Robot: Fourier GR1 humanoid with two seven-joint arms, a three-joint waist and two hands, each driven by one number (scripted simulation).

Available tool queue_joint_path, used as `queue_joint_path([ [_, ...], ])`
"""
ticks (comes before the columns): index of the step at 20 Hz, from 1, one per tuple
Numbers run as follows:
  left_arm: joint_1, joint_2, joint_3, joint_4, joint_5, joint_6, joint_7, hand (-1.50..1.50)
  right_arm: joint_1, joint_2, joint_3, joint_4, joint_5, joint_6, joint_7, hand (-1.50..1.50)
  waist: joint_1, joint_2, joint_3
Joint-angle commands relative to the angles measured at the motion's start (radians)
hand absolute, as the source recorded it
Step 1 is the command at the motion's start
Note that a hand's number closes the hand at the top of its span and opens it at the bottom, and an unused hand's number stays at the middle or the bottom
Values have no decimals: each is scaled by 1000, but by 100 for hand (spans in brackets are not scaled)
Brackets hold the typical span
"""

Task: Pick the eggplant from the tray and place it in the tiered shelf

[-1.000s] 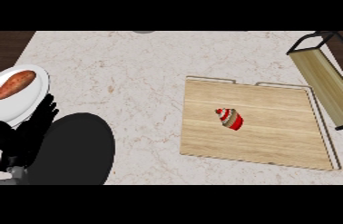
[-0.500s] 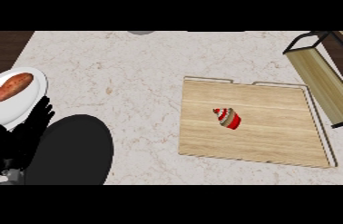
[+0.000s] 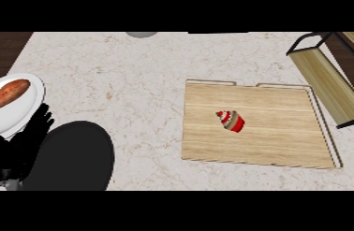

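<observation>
1. Lying near the middle of the wooden tray point(image 3: 276, 146), toward the bench's point(image 3: 124, 80) right side, is a small red, white and brown striped item point(image 3: 230, 121); it looks more like a cupcake than an eggplant, and nothing touches it.
2. At the bench's left edge the left hand point(image 3: 34, 132) shows black fingers that seem straight and apart, holding nothing, beside a white plate point(image 3: 24, 114) carrying a reddish-brown sausage-like food point(image 3: 12, 91).
3. No right hand is visible.
4. Standing at the bench's right edge, just beyond the tray, is the tiered shelf point(image 3: 325, 75).
5. Risks, as I judge them: grasping the wrong object, since no eggplant appears; knocking the plate on moving off; clipping the tray's raised rim.
</observation>
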State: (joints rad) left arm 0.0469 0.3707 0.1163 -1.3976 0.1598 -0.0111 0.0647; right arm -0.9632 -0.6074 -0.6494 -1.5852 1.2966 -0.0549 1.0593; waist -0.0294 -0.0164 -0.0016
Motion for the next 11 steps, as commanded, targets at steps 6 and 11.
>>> queue_joint_path([
  [6,57,3,23,-23,-6,15,-8,0,24,-6,-36,-471,14,509,199,-150,-32,-19,-3],
  [11,27,6,29,-10,-2,27,36,0,-22,-25,-60,-635,7,710,166,-150,-71,-29,-5],
])
